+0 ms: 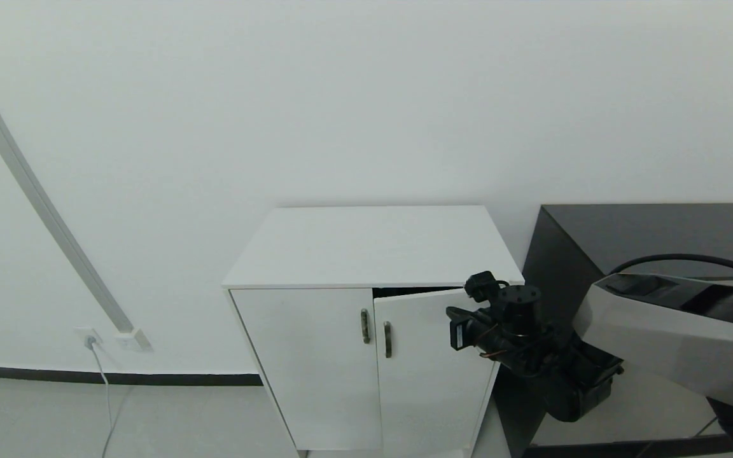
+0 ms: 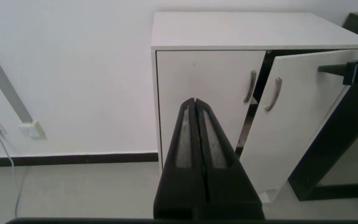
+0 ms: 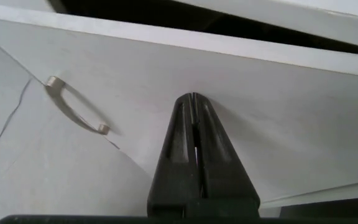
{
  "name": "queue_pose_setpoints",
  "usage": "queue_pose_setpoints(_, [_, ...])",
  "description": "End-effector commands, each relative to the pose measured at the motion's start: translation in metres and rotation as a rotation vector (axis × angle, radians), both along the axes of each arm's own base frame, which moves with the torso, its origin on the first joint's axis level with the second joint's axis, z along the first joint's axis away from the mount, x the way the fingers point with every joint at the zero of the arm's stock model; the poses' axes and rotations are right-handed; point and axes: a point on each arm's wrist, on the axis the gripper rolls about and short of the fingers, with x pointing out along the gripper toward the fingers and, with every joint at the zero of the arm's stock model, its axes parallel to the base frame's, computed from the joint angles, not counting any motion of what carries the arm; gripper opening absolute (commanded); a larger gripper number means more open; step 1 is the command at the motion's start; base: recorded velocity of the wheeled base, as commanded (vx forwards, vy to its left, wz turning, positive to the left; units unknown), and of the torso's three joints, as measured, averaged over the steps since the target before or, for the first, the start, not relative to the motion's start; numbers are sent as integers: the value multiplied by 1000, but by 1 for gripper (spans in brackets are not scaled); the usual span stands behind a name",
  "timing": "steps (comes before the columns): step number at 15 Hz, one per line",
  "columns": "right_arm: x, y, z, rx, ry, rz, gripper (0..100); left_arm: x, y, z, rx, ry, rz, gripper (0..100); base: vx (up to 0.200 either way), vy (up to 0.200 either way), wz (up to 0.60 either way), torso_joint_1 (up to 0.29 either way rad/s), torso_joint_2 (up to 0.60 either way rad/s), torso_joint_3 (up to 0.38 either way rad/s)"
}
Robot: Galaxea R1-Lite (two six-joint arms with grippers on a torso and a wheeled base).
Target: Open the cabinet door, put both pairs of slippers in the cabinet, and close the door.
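Right gripper (image 3: pixel 193 98) has its two black fingers pressed together, holding nothing, tips against the white cabinet door (image 1: pixel 433 375). That door, with a thin metal handle (image 1: pixel 387 339), stands a little open; the other door (image 1: pixel 309 356) is shut. Left gripper (image 2: pixel 195 102) is closed and empty too, facing the small white wooden cabinet (image 1: pixel 366 245) by the white wall (image 1: pixel 366 95).

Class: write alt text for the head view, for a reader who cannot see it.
A white two-door cabinet stands against a white wall, right door slightly ajar, left door shut. The right gripper, shut, is at the ajar door's upper front. A black unit stands alongside.
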Motion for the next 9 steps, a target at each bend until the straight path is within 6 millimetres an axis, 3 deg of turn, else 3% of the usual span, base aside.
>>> queue_pose_setpoints(1, [6, -2, 2, 2, -4, -10, 0, 0, 0, 0, -1, 3, 2, 0, 0, 0, 0, 0, 0, 0])
queue_pose_setpoints(9, [13, -5, 4, 2, -2, -24, 0, 0, 0, 0, -1, 1, 2, 0, 0, 0, 0, 0, 0, 0])
